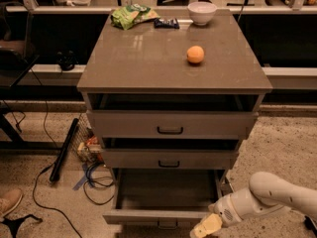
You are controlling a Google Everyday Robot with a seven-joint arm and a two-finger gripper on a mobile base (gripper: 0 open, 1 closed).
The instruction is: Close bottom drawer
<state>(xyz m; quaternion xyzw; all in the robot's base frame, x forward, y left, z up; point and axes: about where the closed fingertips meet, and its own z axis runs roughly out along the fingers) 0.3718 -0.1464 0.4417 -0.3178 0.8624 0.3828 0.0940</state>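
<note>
Bottom drawer stands pulled out, interior bare; jaws by its front right corner, spread unclear.

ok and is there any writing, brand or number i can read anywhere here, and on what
No text here can be read.
On the green bag at the back of the cabinet top: printing, too small to read.
On the dark packet beside it: markings, too small to read.
On the bowl and the orange: none visible.
On the gripper, low by the right end of the open bottom drawer: none visible.
</note>
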